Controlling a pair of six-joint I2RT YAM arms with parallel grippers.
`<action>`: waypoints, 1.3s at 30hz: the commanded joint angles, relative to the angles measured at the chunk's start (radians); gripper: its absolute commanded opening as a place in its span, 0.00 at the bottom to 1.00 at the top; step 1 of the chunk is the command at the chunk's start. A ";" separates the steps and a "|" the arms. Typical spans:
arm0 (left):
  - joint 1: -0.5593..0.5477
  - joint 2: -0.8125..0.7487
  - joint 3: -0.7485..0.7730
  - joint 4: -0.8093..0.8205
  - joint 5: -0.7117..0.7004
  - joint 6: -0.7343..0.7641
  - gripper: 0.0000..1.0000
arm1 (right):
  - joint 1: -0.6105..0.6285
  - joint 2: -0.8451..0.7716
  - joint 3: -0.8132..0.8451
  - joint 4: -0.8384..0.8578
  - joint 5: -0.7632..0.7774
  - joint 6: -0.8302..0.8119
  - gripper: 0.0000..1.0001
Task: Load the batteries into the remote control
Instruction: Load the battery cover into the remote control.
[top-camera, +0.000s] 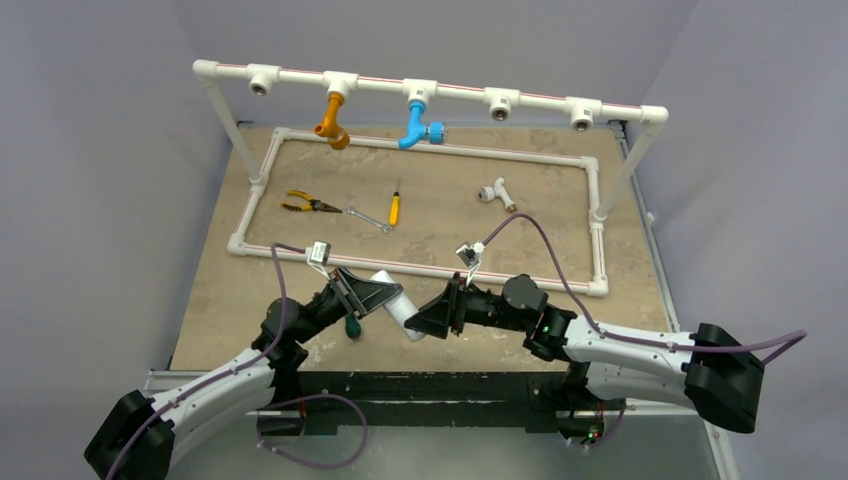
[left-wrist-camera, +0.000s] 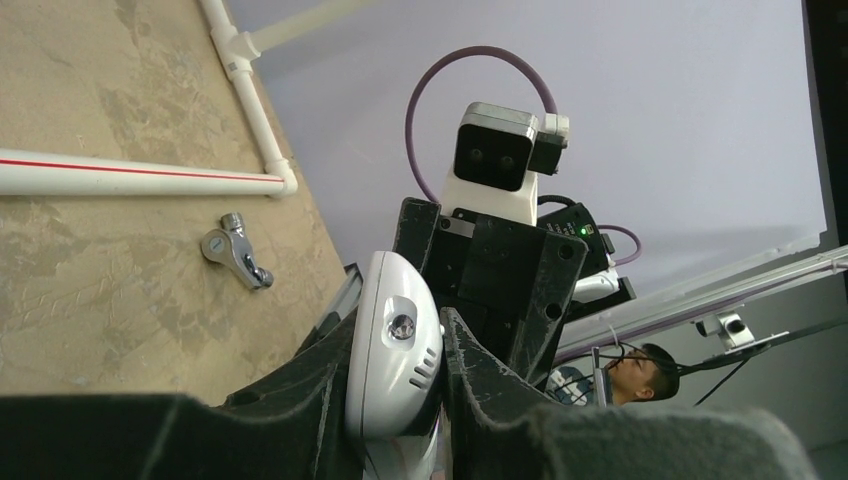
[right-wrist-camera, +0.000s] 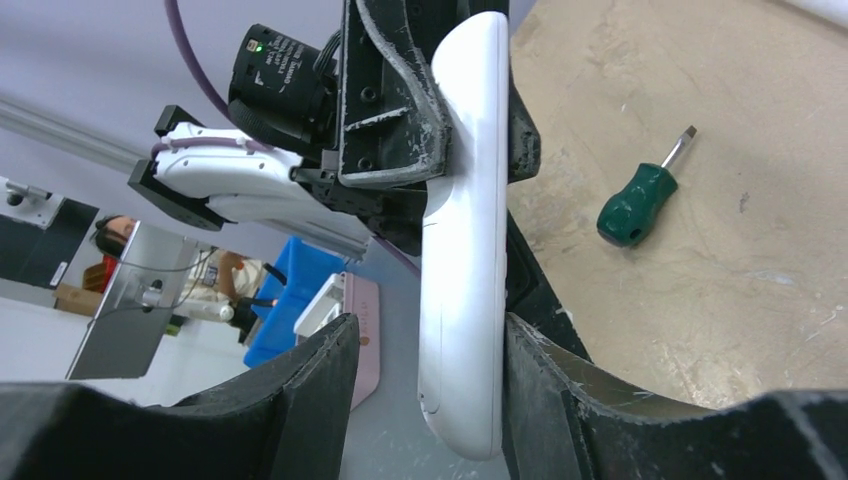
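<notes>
Top view: a slim white rectangular plastic remote control is held between the two arms at the 6 o'clock edge of the sandy tabletop. The left jaws are at its 10 o'clock, the right jaws at its 4 o'clock.

Left wrist view: the left jaws pinch the remote control from both sides. A shiny metal tap fitting lies at its 10 o'clock.

Right wrist view: the right jaws are spread around the remote control's lower end, with a gap on the 9 o'clock side. A green-handled screwdriver lies at 2 o'clock.
</notes>
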 joint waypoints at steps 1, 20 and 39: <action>-0.001 0.001 0.024 0.085 -0.004 0.010 0.00 | -0.003 -0.015 -0.008 0.047 0.030 -0.014 0.50; -0.002 0.009 0.018 0.103 -0.014 0.011 0.00 | -0.003 0.051 0.000 0.094 0.003 0.017 0.27; -0.001 0.049 0.023 0.131 -0.013 0.010 0.00 | -0.003 0.072 0.022 0.070 0.001 0.009 0.27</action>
